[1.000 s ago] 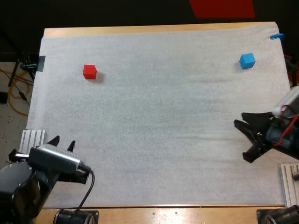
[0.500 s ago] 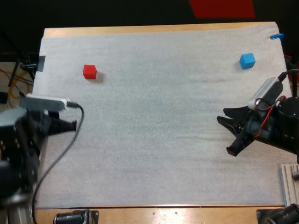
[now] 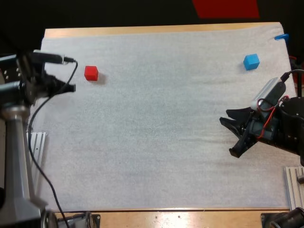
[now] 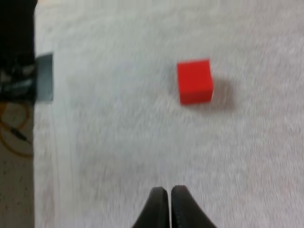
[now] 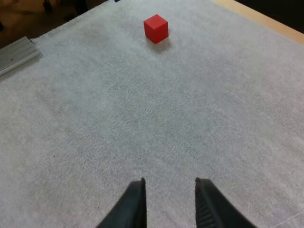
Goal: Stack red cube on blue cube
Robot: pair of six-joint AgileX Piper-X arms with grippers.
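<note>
Nothing of the stack is made yet; the red cube [image 3: 91,72] sits on the white mat [image 3: 156,118] near its far left corner, and the blue cube [image 3: 251,61] sits near the far right corner, so the 2 are well apart and neither is held. All steps are left: grasp the red cube, carry it across the mat, set it on the blue one, let go.

The left gripper [image 4: 169,202] has its 2 fingers pressed tip to tip with nothing between them; it hangs above the mat near the red cube but clear of it, and by my reading it must spread its fingers before it can take the cube. The right gripper [image 3: 228,137] has its fingers partly open and holds nothing; it hovers over the right part of the mat, nearer the front than the blue cube.

The high view puts both cubes and both arms in 1 picture, so the distance to cross is plain there; the left wrist view [image 4: 194,81] adds the closed fingertips, which are hard to read from above; the right wrist view looks between its parted fingers [image 5: 134,202] across bare mat to the red cube [image 5: 156,28], with a ribbed metal rail [image 5: 16,54] off the mat's edge.
</note>
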